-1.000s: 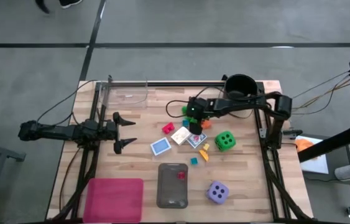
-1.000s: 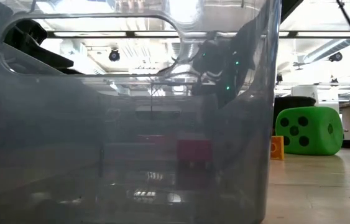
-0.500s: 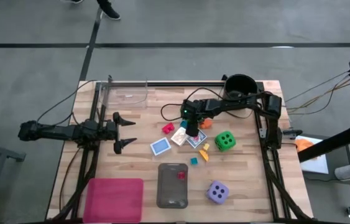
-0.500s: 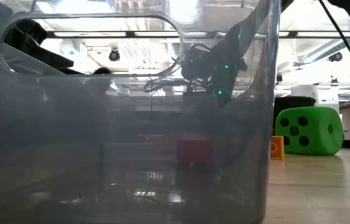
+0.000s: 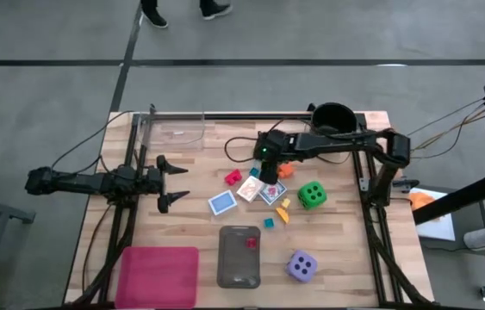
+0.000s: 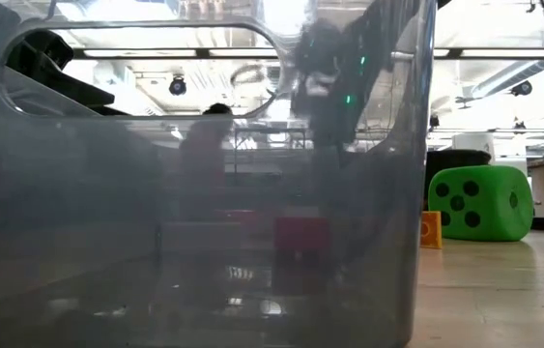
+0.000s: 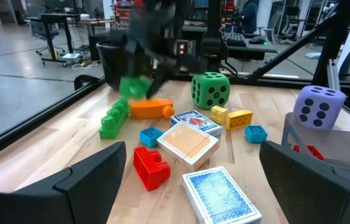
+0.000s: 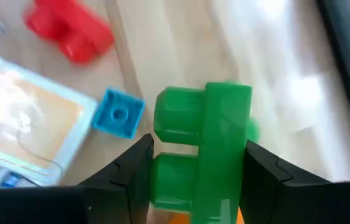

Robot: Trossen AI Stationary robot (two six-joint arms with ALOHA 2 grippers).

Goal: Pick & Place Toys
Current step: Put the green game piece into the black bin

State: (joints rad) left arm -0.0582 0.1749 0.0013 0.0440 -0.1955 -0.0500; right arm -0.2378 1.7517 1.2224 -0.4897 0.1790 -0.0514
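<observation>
Wooden slats make up your table, seen from above against a grey floor, where a person's feet show at the far edge of the view. Your left gripper waits near the table's left edge with its fingers spread wide and nothing between them. Your right gripper hangs over the middle of the table, toward the far edge, above a cluster of toys: a red block, flat cards, a green die and a small blue block. A purple die sits near the front edge, beside a grey tray that holds something small and red. A black bucket stands at the far right corner and a pink pad at the front left corner. From table height, the tray's cloudy wall fills most of the picture, and the green die stands on the wood beyond it. From your left wrist, both open fingers frame the toys: a long green block lying flat, an orange block, the red block, cards and both dice. From your right wrist, the fingers are closed on a green block, clear of the table, with a blue block and the red block below.
</observation>
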